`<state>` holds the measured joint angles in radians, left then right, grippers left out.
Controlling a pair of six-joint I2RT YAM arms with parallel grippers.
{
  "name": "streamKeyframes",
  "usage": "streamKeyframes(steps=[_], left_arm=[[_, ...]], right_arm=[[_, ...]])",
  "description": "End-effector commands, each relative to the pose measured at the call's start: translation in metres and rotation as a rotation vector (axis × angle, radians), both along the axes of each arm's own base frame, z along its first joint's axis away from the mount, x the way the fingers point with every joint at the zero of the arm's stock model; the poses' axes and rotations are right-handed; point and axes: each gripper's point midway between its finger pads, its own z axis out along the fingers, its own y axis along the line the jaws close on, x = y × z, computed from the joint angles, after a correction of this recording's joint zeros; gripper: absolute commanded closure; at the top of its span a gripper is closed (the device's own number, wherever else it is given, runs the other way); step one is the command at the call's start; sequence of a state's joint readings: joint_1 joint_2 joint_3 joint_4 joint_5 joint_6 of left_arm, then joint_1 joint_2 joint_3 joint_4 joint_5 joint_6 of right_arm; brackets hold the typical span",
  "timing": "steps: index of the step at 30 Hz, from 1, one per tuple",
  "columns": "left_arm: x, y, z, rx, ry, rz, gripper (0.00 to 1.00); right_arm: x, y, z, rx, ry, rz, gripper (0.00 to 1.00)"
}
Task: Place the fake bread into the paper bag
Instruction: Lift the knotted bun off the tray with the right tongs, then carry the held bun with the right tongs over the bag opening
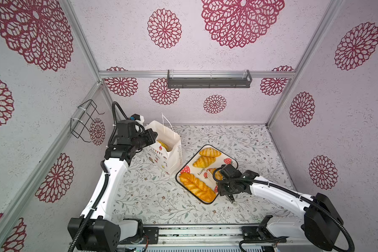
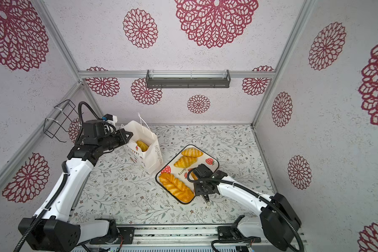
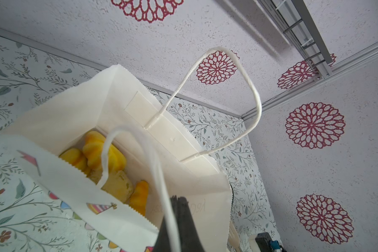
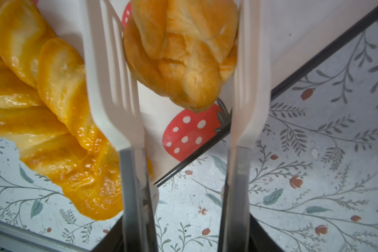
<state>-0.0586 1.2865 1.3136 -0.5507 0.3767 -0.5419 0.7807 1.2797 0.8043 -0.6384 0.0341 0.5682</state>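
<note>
The job looks roughly half done. The paper bag [image 1: 172,157] stands upright with its mouth open, and the left wrist view shows several yellow pastries [image 3: 103,150] lying on its bottom, directly below and in front of the left gripper [image 3: 179,209]. That gripper is closed at the bag's near rim, seemingly pinching the cord handle [image 3: 162,185] to steady the bag, though exactly what it bites on is hard to make out. The right gripper [image 4: 187,231] is clamped round a pair of tongs [image 4: 109,76]. Their white slotted blades sit on either side of a small knotted roll [image 4: 181,50], apparently touching both flanks. Whether the roll has left the strawberry-print tray [image 4: 292,32] cannot be told. Four pieces are left to move. One is this roll between the blades. The plaited loaf [image 1: 196,187] lies just beside the tongs, on the side facing the bag. Two croissants [image 1: 210,152] [image 1: 203,161] lie beyond the blade tips at the tray's far end. The bag stands well apart from the right gripper, so each piece needs a lift and a carry across.
</note>
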Motion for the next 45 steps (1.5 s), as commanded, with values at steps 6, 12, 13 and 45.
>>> streamKeyframes(steps=[6,12,13,45], left_arm=[[0.002,0.001,0.008,-0.004,-0.032,-0.009,1.0],[0.002,0.0,0.01,-0.005,-0.035,-0.009,1.0],[0.002,0.001,0.01,-0.005,-0.033,-0.008,1.0],[-0.004,0.003,0.019,-0.003,-0.053,-0.003,1.0]], right_arm=[[0.015,0.0,0.036,0.005,-0.102,-0.005,0.59],[0.02,0.002,0.054,0.042,-0.149,-0.024,0.61],[0.022,0.004,0.058,0.055,-0.159,-0.026,0.61],[0.073,0.08,0.216,0.289,-0.463,0.107,0.62]])
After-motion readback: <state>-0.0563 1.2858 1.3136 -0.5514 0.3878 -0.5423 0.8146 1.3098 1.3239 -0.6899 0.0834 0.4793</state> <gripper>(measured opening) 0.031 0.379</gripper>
